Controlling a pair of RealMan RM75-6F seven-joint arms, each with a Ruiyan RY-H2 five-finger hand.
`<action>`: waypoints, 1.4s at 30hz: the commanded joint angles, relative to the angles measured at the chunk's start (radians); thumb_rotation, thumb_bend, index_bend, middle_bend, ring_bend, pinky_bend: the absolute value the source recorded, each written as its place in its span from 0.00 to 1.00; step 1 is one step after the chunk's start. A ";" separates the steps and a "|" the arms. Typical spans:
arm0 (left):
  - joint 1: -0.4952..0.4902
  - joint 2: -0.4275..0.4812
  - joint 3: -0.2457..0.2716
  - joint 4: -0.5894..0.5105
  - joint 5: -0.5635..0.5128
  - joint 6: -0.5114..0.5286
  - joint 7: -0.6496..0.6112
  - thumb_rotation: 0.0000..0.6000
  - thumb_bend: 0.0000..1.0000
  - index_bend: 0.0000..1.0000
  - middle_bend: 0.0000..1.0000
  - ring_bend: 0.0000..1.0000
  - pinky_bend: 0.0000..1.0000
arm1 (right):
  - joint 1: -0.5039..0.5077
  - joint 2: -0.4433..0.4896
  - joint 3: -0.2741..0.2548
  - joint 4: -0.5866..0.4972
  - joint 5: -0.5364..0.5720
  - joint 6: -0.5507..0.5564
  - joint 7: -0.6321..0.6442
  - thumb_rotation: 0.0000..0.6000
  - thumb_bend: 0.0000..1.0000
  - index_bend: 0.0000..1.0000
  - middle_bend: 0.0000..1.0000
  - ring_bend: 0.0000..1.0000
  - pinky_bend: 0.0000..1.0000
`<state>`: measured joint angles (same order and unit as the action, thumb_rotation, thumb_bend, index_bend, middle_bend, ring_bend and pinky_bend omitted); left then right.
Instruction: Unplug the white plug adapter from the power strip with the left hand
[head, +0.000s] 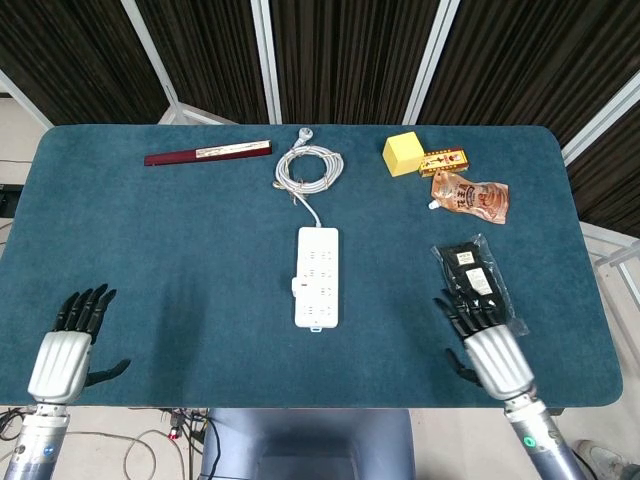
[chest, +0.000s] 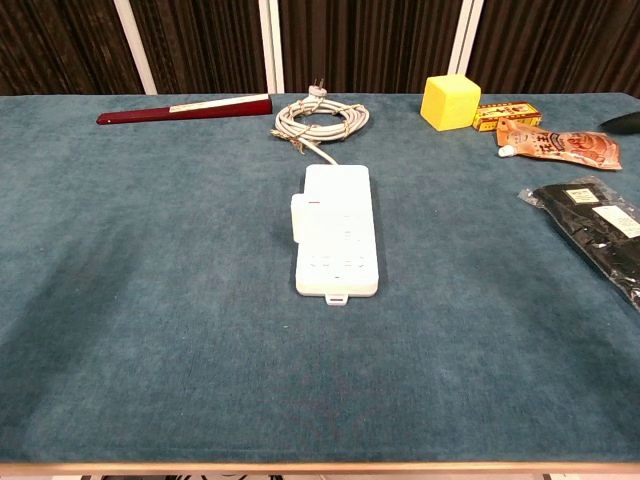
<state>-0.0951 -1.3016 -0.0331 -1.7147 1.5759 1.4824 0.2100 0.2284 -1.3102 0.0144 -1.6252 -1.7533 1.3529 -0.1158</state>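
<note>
The white power strip lies lengthwise in the middle of the blue table. The white plug adapter sits on the strip's left side, about halfway along. My left hand hovers at the table's near left corner, fingers spread, holding nothing, far from the strip. My right hand is over the near right part of the table, open, its fingertips at the near end of a black packet. Neither hand shows clearly in the chest view.
The strip's cable lies coiled behind it. A dark red closed fan is at the back left. A yellow cube, a small box and an orange pouch lie at the back right.
</note>
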 joint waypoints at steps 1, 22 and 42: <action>-0.057 0.029 -0.050 -0.085 -0.017 -0.053 0.051 1.00 0.00 0.05 0.00 0.00 0.02 | 0.047 -0.046 -0.006 -0.049 -0.002 -0.083 -0.080 1.00 0.48 0.01 0.08 0.00 0.05; -0.409 -0.024 -0.300 -0.268 -0.406 -0.371 0.387 1.00 0.02 0.08 0.04 0.00 0.03 | 0.124 -0.314 0.010 -0.004 0.134 -0.273 -0.264 1.00 0.48 0.02 0.08 0.01 0.05; -0.614 -0.122 -0.333 -0.201 -0.631 -0.402 0.524 1.00 0.02 0.09 0.04 0.00 0.03 | 0.206 -0.490 0.056 0.130 0.220 -0.345 -0.270 1.00 0.48 0.05 0.09 0.02 0.07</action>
<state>-0.7027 -1.4180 -0.3681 -1.9205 0.9504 1.0788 0.7295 0.4291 -1.7952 0.0664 -1.5010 -1.5370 1.0111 -0.3867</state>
